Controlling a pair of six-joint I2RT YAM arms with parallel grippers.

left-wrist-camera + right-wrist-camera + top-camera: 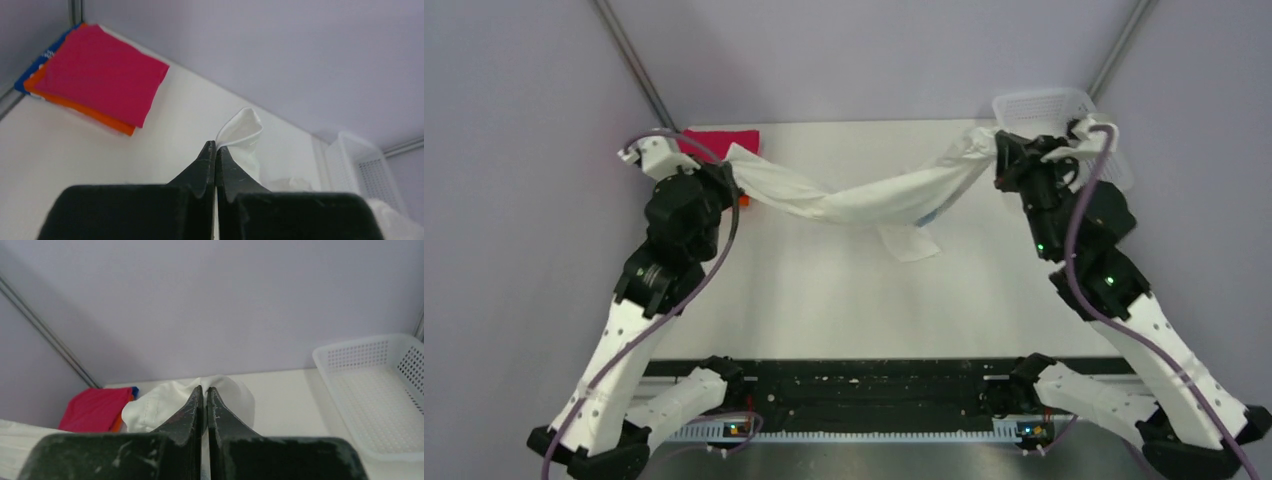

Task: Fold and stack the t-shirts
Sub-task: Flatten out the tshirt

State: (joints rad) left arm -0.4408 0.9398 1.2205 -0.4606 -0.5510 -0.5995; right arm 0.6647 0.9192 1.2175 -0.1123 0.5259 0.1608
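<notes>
T-shirt (864, 200), white and rope-twisted, sags between left claw (216, 146) and right claw (204, 389)

Lit brightly and evenly from above, with faint soft shadows on the white table (824, 300) near the arms. Slightly blurred at the near black fingers (202, 170) in wrist views; sharper toward far walls.

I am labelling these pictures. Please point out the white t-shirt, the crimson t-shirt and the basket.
white t-shirt (864, 203), top external view, sagging middle.
crimson t-shirt (100, 70), left wrist view, flat top face.
basket (375, 410), right wrist view, bare mesh floor.
</notes>
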